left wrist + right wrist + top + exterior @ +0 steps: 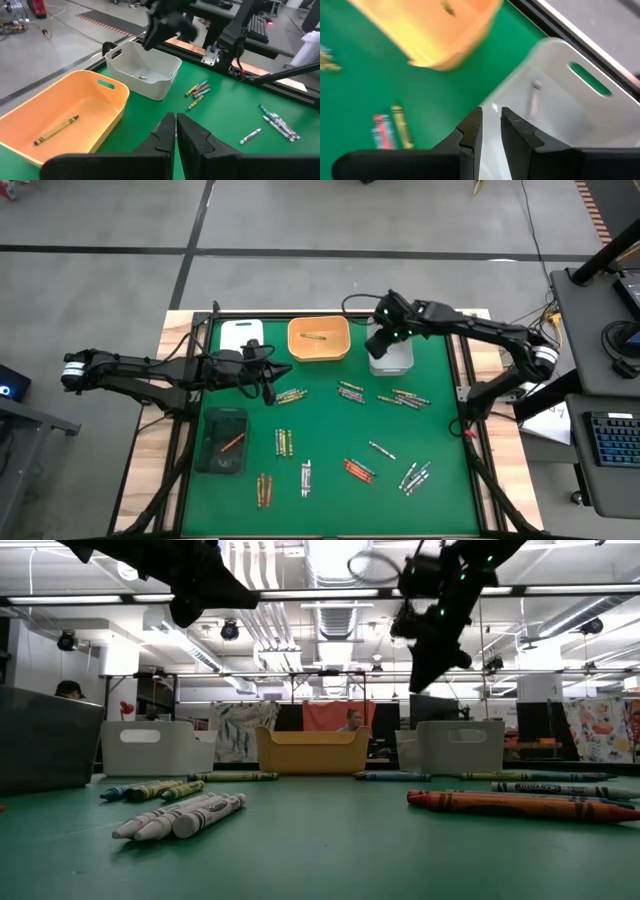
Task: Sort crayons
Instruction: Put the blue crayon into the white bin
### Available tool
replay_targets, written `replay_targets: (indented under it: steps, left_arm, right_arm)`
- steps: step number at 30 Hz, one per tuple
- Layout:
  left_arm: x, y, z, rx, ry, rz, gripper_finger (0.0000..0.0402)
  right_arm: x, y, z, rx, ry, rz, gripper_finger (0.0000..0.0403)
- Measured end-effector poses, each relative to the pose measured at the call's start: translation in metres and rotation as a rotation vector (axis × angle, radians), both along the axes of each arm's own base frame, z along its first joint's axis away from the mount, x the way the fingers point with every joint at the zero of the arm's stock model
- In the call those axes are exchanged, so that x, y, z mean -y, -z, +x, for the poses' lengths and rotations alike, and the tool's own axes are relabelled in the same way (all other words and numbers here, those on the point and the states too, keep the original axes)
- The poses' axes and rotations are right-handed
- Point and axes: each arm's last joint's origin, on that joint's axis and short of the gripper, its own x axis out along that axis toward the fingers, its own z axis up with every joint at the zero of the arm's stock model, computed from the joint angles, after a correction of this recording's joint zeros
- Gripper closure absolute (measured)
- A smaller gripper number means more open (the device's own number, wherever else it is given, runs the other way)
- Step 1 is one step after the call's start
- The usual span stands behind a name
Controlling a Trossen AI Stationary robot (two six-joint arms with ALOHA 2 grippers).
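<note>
R gripper (382, 338) hangs over the white bin (392, 358), jaws slightly apart, empty; a grey-white crayon (535, 97) lies in the bin below it. L gripper (268, 385) shut, empty, w/ the orange bin (319, 339) ahead holding one yellow-olive crayon (56, 129). Other crayons (352, 392) scattered on the green mat (330, 435) betw. both.

You had clear green table (330, 430) between the crayon clusters (351, 392) at mid-mat. Along the far edge, the white tray (241, 335), orange bin (319, 339) and grey-white bin (392, 360) blocked passage, with the right hand (381, 346) hanging over the last.
</note>
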Motion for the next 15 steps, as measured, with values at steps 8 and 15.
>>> replay_targets:
  steps: [8,15]
  left_arm:
    - [0.006,0.002,0.0,0.0,0.021,-0.019,0.0402]
    - [0.012,0.002,0.0,0.014,0.031,-0.061,0.0402]
  right_arm:
    - [-0.048,-0.001,0.002,0.253,-0.173,-0.141,0.0344]
    - [-0.078,0.016,0.004,0.45,-0.289,-0.228,0.0344]
